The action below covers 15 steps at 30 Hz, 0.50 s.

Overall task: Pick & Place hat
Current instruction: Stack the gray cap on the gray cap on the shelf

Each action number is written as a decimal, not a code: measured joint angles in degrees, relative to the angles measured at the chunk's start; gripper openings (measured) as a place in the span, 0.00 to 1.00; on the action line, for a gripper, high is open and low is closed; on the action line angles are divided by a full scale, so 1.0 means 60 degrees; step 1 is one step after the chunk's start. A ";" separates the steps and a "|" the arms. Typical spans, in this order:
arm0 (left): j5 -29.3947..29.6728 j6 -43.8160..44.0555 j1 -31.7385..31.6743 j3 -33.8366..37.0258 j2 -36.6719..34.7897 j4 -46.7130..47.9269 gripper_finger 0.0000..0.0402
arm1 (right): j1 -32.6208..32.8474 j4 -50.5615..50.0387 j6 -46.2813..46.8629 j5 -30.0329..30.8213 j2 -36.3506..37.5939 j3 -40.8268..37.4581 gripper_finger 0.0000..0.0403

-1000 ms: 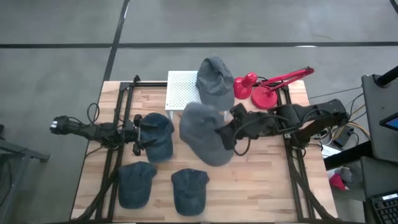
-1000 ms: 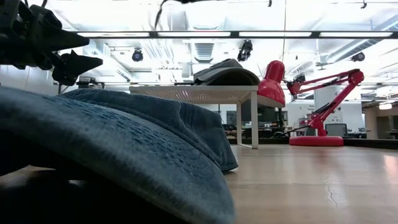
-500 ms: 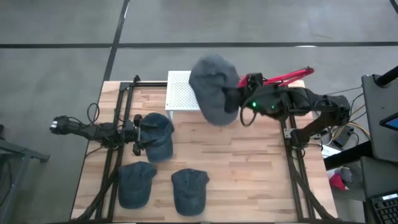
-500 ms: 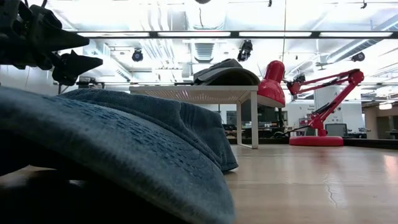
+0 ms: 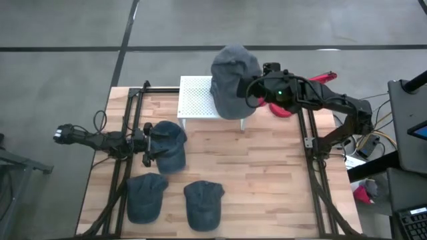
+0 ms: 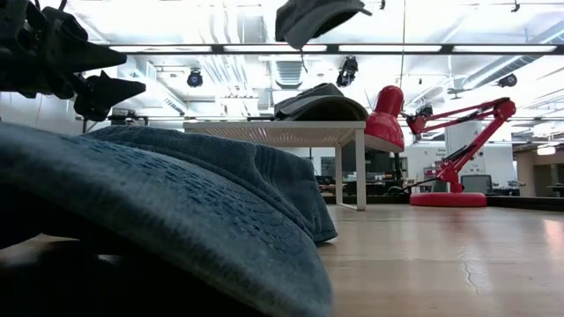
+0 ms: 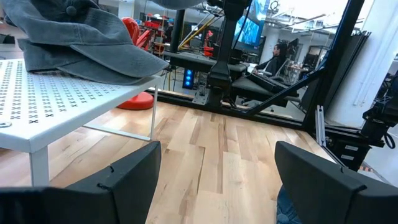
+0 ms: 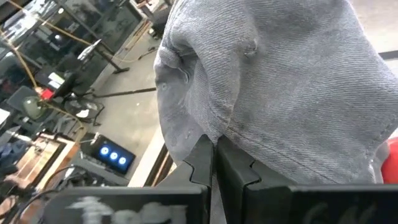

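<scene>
My right gripper (image 5: 251,91) is shut on a grey hat (image 5: 232,79) and holds it high over the small white table (image 5: 195,99) at the far edge. In the low view that hat (image 6: 313,18) hangs near the ceiling line. A second grey hat (image 6: 319,103) rests by its underside on the white table top; the left wrist view shows it too (image 7: 74,37). My left gripper (image 5: 148,144) waits open at the table's left, beside a blue hat (image 5: 171,147). My right gripper pinches the grey hat's lower edge (image 8: 219,134) between its two shut fingers (image 8: 200,163). It comes at the hat roughly level from the table's right side. The hat is lifted clear, and its crown with the top button (image 8: 250,46) bulges out past the fingertips.
Two more blue hats (image 5: 145,197) (image 5: 203,204) lie near the table's near edge. A red desk lamp (image 6: 441,132) stands at the far right corner, right of the white table. Bare wood lies in the table's middle and right (image 5: 267,173).
My right gripper has carried the grey hat from above the table's middle up and toward the far edge, and it now hangs over the white table. The hat has come into the top of the low view. My left arm has kept still.
</scene>
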State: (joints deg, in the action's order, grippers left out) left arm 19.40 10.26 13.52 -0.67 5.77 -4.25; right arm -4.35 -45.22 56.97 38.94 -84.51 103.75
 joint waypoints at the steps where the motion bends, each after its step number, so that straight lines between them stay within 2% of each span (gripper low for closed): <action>1: 0.0002 0.0000 0.0001 0.0000 -0.0002 0.0000 0.79 | -0.0069 0.0087 -0.0004 -0.0005 0.0000 -0.0042 0.02; 15: 0.0000 -0.0004 0.0002 0.0000 0.0000 0.0000 0.79 | -0.1189 0.1304 -0.0113 -0.1087 -0.0247 -0.1075 0.02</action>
State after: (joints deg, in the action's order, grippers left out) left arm 19.40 10.24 13.53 -0.67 5.77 -4.25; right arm -11.48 -37.39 56.29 32.42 -85.99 97.30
